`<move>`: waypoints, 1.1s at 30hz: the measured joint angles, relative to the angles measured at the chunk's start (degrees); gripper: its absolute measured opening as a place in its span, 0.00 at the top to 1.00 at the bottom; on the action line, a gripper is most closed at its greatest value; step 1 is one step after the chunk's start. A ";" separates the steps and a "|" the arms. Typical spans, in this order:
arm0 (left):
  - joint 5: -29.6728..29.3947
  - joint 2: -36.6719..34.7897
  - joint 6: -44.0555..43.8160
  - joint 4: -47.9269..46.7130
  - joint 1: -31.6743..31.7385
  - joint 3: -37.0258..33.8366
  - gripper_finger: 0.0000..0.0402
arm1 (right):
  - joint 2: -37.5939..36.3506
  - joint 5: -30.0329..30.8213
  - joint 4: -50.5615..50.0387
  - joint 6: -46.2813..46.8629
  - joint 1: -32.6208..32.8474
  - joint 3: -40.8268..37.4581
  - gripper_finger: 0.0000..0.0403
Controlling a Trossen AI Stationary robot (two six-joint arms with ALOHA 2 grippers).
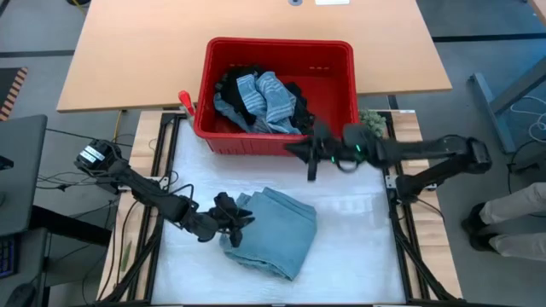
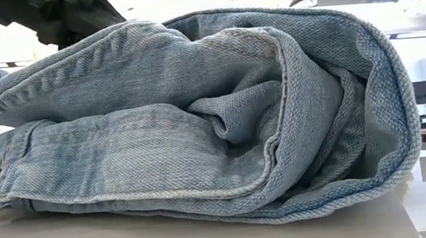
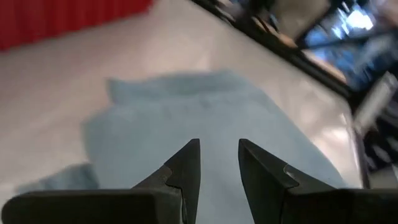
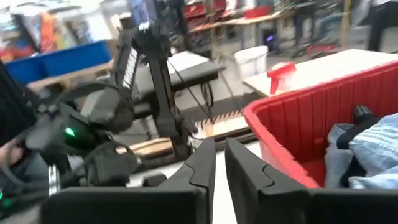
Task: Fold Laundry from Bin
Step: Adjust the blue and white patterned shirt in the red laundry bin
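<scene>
Denim garment (image 1: 275,230) lies folded on bench (image 1: 358,256), clear of bin so fold stays flat. Left hand (image 1: 232,215) at its left edge, fingers apart, empty. Right hand (image 1: 311,162) at near wall of red bin (image 1: 337,55), fingers slightly apart, empty, likely heading for remaining laundry (image 1: 260,101) inside.

**Two dark robot arms: appearance**

Left arm (image 1: 145,189): black, slim jointed segments with rounded joints; a white-labelled block near its base; thin black cables trailing beside it. Left gripper (image 3: 219,163): two matte black fingers, tapering to blunt pointed tips, stepped notch on the inner faces.

Right arm (image 1: 426,152): black, jointed, with rounded housings; small green lights glowing near the wrist. Right gripper (image 4: 219,155): two matte black wedge-shaped fingers of the same pattern, set on a broad black body.
</scene>
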 joint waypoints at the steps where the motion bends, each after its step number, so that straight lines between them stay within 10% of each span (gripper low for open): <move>1: -1.47 0.00 -1.00 0.17 0.55 0.00 0.76 | 0.29 -4.72 -0.01 -0.28 -3.44 0.00 0.83; 8: -2.65 0.00 -10.67 0.83 5.84 0.00 0.76 | 11.17 -28.90 0.04 -1.56 -22.78 7.06 0.75; 16: -0.23 0.00 -13.10 1.53 9.83 0.00 0.76 | 29.11 -32.45 -16.32 -11.33 -26.40 29.74 0.59; 27: 7.65 0.00 -0.09 -1.25 14.44 0.00 0.76 | 52.57 -7.88 -50.22 -25.01 -22.00 63.92 0.39; 33: 14.21 -0.05 4.19 -4.90 17.61 0.00 0.76 | 58.87 8.11 -63.95 -24.49 -24.51 70.18 0.38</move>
